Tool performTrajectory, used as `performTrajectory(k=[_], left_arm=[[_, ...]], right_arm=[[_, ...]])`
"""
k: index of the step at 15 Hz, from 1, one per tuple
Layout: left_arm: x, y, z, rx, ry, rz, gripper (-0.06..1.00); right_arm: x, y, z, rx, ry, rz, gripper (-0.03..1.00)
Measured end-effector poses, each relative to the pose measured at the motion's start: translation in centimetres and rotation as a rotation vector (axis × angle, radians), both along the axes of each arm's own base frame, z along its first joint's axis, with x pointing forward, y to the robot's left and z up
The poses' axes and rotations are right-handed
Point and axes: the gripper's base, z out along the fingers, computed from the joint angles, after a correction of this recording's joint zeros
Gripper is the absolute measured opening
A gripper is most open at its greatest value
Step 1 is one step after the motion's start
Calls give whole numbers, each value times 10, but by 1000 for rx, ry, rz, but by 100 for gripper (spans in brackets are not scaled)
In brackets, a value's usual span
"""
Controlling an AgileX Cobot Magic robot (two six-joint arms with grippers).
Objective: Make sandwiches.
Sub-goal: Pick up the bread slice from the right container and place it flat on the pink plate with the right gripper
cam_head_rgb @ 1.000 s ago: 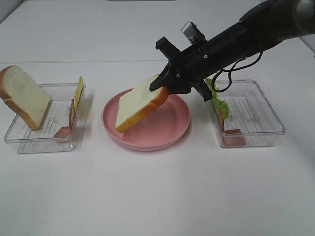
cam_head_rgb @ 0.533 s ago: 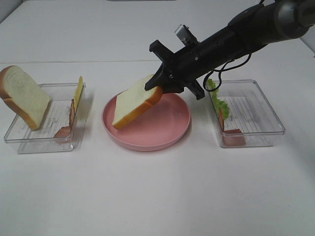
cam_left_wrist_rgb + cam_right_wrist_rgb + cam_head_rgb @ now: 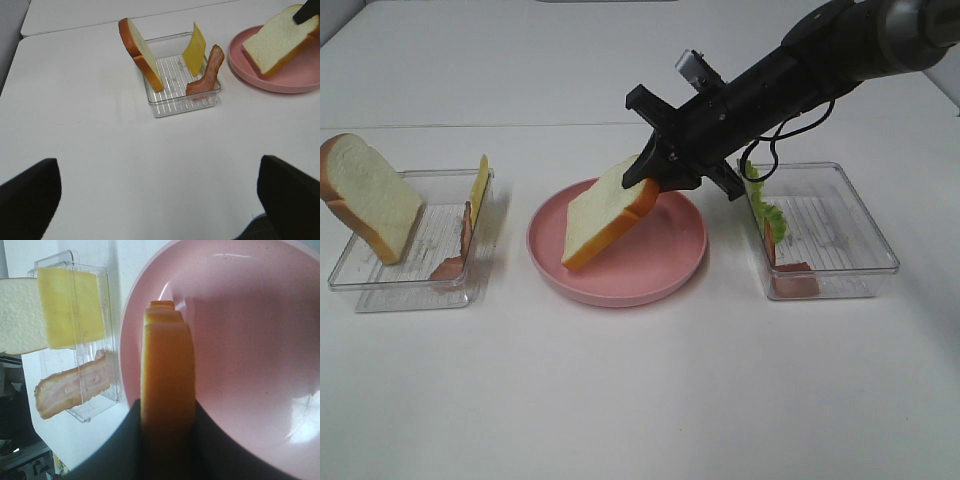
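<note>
Left gripper (image 3: pixel 160 197) stands wide open and empty, well apart from the food. Plate (image 3: pixel 665 275) bears nothing laid flat. Slice (image 3: pixel 605 218) hangs tilted over it, low corner close to the surface; contact cannot be confirmed. Right gripper (image 3: pixel 648 178) is clamped on the slice's upper crust. Step in hand: laying the base slice. Next move, by judgement: lower, flatten, release, then fetch lettuce (image 3: pixel 767 208), bacon (image 3: pixel 207 75), cheese (image 3: pixel 194 47).

- The right gripper (image 3: pixel 645 180) clamps a tilted bread slice (image 3: pixel 605 220) over the pink plate (image 3: pixel 660 262).
- The left tray (image 3: pixel 410 300) holds a second bread slice (image 3: pixel 370 195), cheese square (image 3: pixel 480 185), bacon strip (image 3: pixel 462 245).
- The right tray (image 3: pixel 840 232) holds lettuce (image 3: pixel 766 207) and more bacon (image 3: pixel 795 281).
</note>
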Motion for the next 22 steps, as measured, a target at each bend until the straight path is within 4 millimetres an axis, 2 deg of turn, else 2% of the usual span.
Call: performTrajectory(k=[4, 7, 10, 12, 17, 22], left_arm=[[0, 0, 0, 0, 0, 0, 99], [0, 0, 0, 0, 0, 0, 99], [0, 0, 0, 0, 0, 0, 99], [0, 0, 0, 0, 0, 0, 99], [0, 0, 0, 0, 0, 0, 99], [0, 0, 0, 0, 0, 0, 99]], right_arm=[[-2, 1, -18, -4, 58, 14, 22], [-2, 1, -18, 1, 61, 13, 22], [-1, 3, -16, 29, 72, -3, 56], [-2, 3, -16, 32, 78, 0, 69], [-5, 2, -17, 16, 110, 12, 74], [-13, 5, -22, -81, 141, 58, 76]])
